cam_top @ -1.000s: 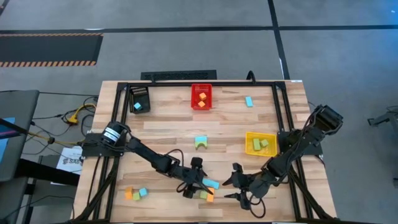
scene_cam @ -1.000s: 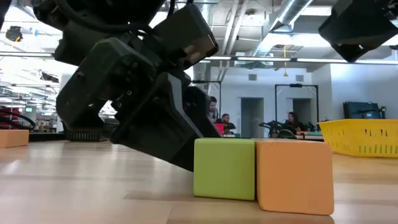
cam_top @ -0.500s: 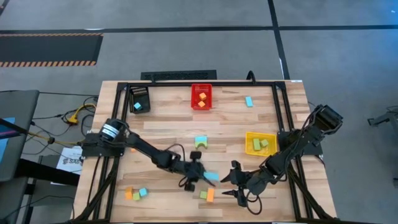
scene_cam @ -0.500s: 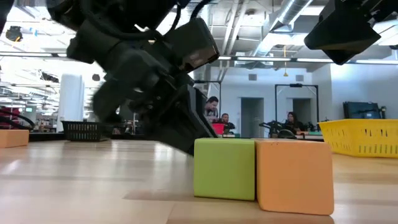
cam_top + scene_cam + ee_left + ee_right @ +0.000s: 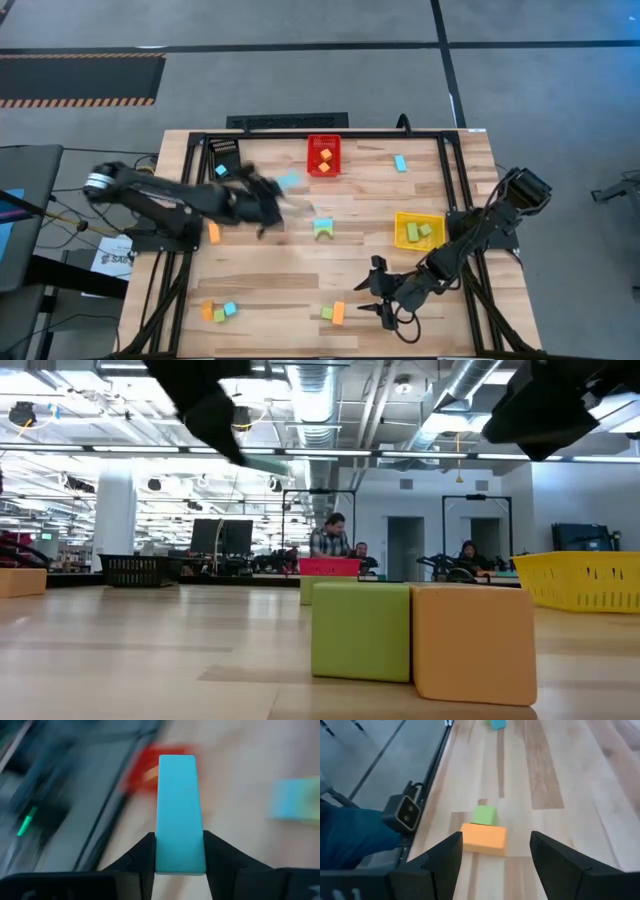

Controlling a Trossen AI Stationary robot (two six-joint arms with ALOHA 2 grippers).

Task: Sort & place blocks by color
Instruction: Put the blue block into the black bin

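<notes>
My left gripper (image 5: 274, 195) hangs blurred over the table's far middle, between the black bin (image 5: 222, 160) and the red bin (image 5: 323, 155), shut on a light blue bar block (image 5: 291, 180). My right gripper (image 5: 375, 300) stands open near the front edge, just right of a green cube (image 5: 484, 815) and an orange block (image 5: 484, 839) that rest side by side on the table. Other blocks lie loose: a light blue one (image 5: 400, 163) at the far right, a green-and-blue pair (image 5: 322, 228) mid-table, an orange one (image 5: 213, 233) at the left, and a small group (image 5: 217, 312) at the front left. My left gripper pinches the light blue bar by its two long sides, at the end nearest the wrist (image 5: 180, 862), between its two fingers (image 5: 142, 857). The fingers lie along the bar, which sticks out forward past them. The bar is lifted clear of the table.
The yellow bin (image 5: 418, 230) at the right holds green blocks, the red bin orange ones, the black bin a light blue one. A black frame (image 5: 300, 133) runs round the table. People sit in the room beyond the table (image 5: 335, 540).
My left gripper has risen from beside the green and orange blocks at the front edge and swung fast toward the far left, tipping up from steep to shallow. The light blue bar has gone with it, lifted clear of the table. My right gripper has kept still.
</notes>
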